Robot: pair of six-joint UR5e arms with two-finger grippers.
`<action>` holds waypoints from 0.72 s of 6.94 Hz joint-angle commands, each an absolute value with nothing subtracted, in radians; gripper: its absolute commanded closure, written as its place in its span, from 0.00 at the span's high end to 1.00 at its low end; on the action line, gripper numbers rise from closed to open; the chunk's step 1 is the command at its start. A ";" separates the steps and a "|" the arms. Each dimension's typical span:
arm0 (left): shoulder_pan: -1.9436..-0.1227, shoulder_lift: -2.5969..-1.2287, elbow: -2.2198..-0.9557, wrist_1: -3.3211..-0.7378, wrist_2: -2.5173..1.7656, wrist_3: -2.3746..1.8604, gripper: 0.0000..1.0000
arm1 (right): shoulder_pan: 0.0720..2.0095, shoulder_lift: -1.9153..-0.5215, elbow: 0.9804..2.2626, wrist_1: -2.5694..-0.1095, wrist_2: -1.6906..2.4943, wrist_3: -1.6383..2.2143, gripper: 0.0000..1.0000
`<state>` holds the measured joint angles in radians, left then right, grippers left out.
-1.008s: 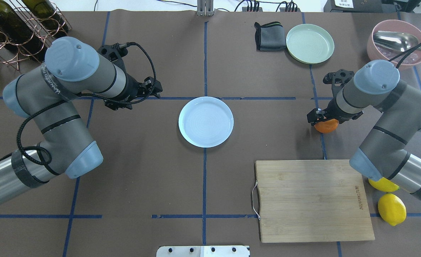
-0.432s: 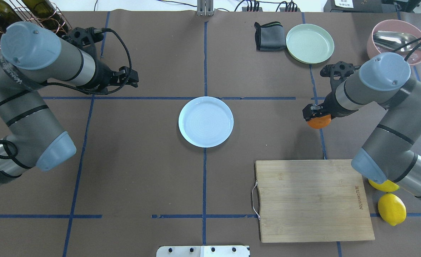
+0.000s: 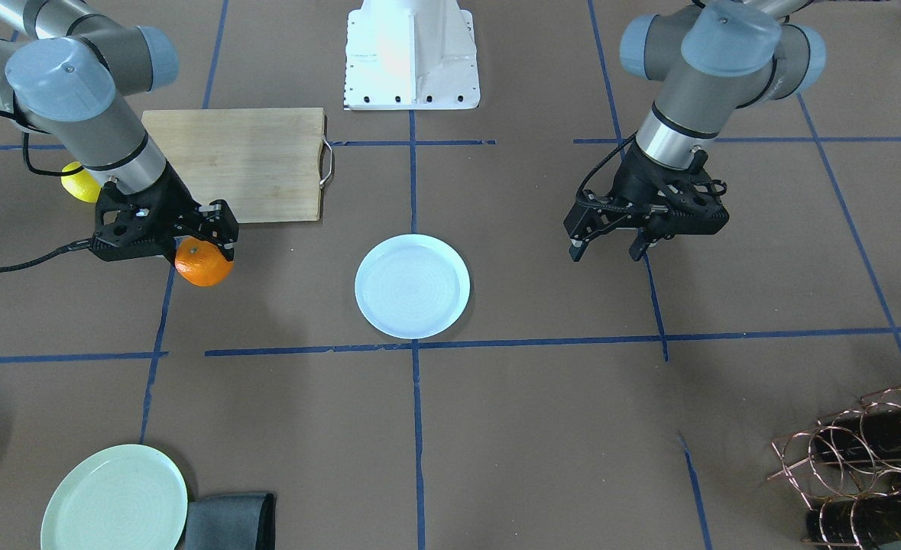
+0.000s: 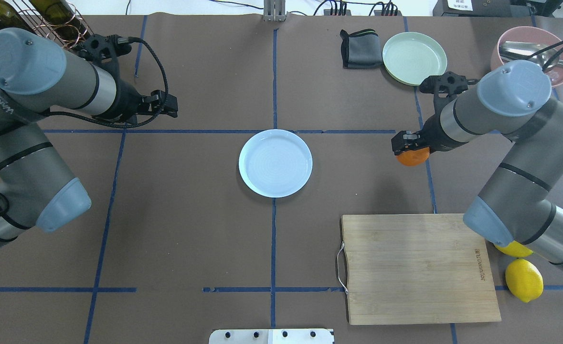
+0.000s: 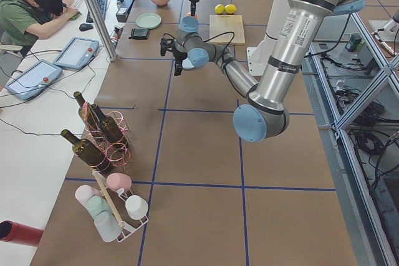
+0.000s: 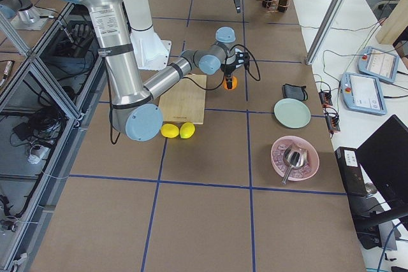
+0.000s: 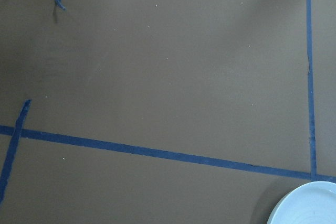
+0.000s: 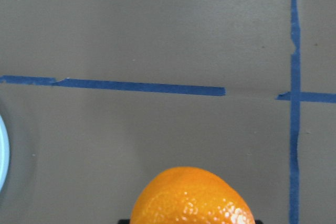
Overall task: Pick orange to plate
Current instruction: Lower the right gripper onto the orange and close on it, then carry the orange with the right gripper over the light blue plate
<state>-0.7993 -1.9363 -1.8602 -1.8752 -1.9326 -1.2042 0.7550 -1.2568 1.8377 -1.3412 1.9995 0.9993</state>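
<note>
My right tool (image 3: 207,243) clamps the orange (image 3: 203,264) above the counter (image 3: 496,428), ready to carry it to the plate (image 3: 412,286). My left tool (image 3: 606,250), seemingly spread, hangs aside.

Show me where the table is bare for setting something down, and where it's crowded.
Bare: the strip between the plate and the right gripper holding the orange, and the stretch left of the cutting board. Crowded: far right, with green plate, cloth and pink bowl.

We record a brown surface (image 4: 190,229) marked off with blue tape (image 4: 274,71). Directly on it lie the plate (image 4: 275,163), a wooden board (image 4: 417,267) and two lemons (image 4: 524,279).
</note>
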 commanded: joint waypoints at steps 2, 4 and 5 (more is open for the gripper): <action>-0.894 -1.775 -1.928 -1.847 -1.968 -0.951 1.00 | 0.657 -1.050 1.731 -1.386 1.936 1.063 0.00; -1.056 -1.720 -1.922 -1.733 -2.054 -0.667 1.00 | 0.608 -0.892 1.602 -1.413 1.870 1.081 0.00; -1.107 -1.712 -1.922 -1.668 -2.056 -0.570 1.00 | 0.583 -0.838 1.535 -1.411 1.852 1.092 0.00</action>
<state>-1.0306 -1.7302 -1.9230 -1.7434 -2.0408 -0.7094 0.6134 -0.9152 1.6163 -1.4082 1.8796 1.0807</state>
